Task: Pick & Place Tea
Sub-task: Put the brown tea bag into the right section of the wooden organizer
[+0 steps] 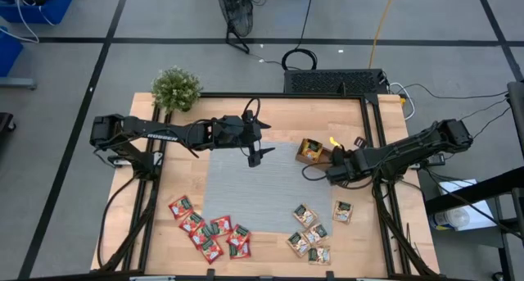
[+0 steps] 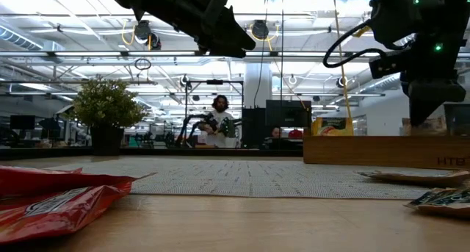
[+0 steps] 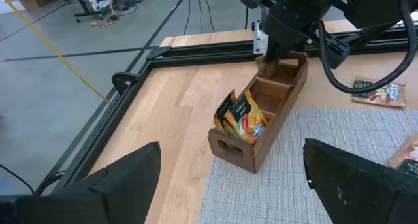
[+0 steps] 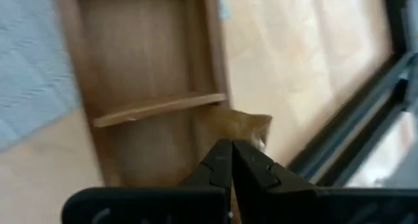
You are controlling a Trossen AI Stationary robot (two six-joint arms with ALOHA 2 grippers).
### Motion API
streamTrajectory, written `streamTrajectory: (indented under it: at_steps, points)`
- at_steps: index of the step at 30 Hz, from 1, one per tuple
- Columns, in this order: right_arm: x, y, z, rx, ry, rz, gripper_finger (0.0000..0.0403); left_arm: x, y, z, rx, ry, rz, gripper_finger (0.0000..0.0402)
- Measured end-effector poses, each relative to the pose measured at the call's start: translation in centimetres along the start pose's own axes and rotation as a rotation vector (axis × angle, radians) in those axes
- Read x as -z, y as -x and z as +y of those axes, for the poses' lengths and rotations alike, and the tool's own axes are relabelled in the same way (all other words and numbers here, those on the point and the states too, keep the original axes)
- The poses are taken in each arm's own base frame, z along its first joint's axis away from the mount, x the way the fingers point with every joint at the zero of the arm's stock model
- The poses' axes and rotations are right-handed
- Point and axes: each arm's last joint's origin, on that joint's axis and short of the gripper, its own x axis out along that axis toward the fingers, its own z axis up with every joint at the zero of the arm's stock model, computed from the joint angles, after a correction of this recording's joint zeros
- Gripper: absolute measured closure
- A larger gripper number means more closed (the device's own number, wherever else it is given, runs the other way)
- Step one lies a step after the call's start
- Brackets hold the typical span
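Right gripper [image 4: 230, 160] fingers clenched on a sachet over wooden tray [image 3: 261, 119]; left gripper [image 1: 255, 154] fingers released above grey mat [image 1: 246, 191].

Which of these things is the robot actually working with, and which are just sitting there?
Job: red tea sachets, green-and-pale tea sachets, orange-yellow sachets in the wooden tray, grey mat.
Lying about: potted plant, cables.

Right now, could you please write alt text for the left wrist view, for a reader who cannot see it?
A brown wooden compartment tray stands at the edge of a grey mat, with orange-yellow tea sachets upright in its nearest compartment. The right hand reaches down over the tray's far end, and pale sachets lie on the table beyond.
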Motion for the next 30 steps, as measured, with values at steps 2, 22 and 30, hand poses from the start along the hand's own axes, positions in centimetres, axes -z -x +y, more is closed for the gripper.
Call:
streamTrajectory:
  at_steps: [2,22,30]
  points:
    - [0.1,0.0,-0.2,0.037,0.006,-0.007,0.0403,0.0,0.0,0.0,0.000,0.000,0.000,0.0036]
    - [-2.9,5.6,3.8,-0.401,0.233,-0.370,0.0403,0.0,0.0,0.0,0.000,0.000,0.000,0.0036]
    - [-4.6,10.2,7.7,-0.966,0.365,-0.851,0.0393,-0.1,0.0,0.0,-0.002,0.001,-0.007,0.0036]
